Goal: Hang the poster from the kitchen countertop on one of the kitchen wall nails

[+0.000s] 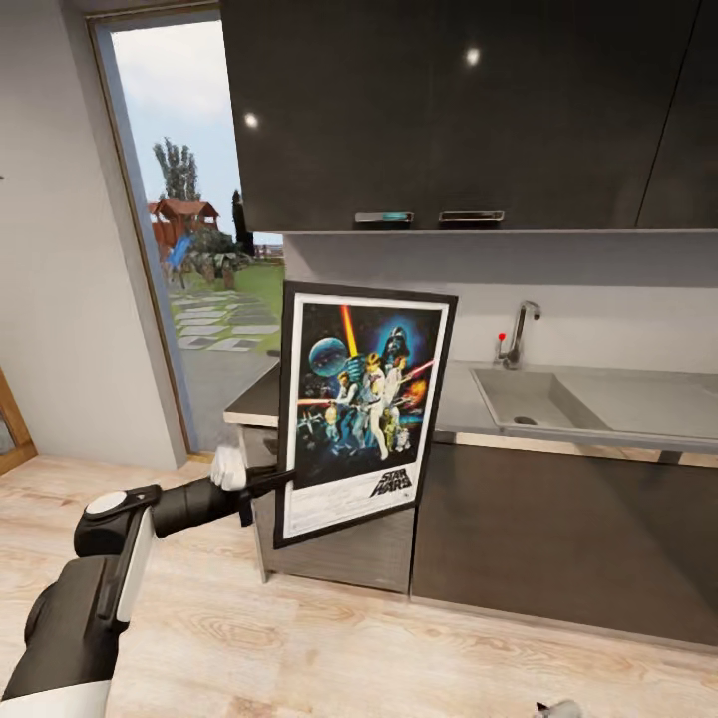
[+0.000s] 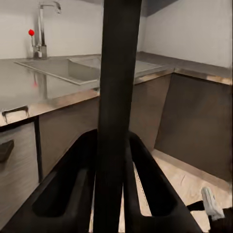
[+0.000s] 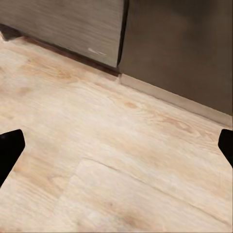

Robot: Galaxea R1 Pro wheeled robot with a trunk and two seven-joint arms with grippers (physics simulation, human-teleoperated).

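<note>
Black frame edge: we see it running straight up between our left gripper's [image 2: 112, 194] jaws, which are clamped on it.
Poster [image 1: 364, 414]: thin, stiff, probably light but wide, so we judge it prone to swinging; we pinch its near side edge, low down, and it stands upright beyond the jaws.
Right gripper [image 3: 116, 145]: jaws wide apart over wood floor [image 3: 111, 160], holding nothing.
Kitchen countertop [image 1: 454, 399]: behind the poster, sink [image 1: 529, 399] beyond.

The head camera looks forward at the kitchen countertop [image 1: 469, 404]. The left wrist camera, close at nine o'clock, shares its sink [image 1: 524, 399]. The right wrist camera faces the floor [image 3: 111, 160], probably low.
</note>
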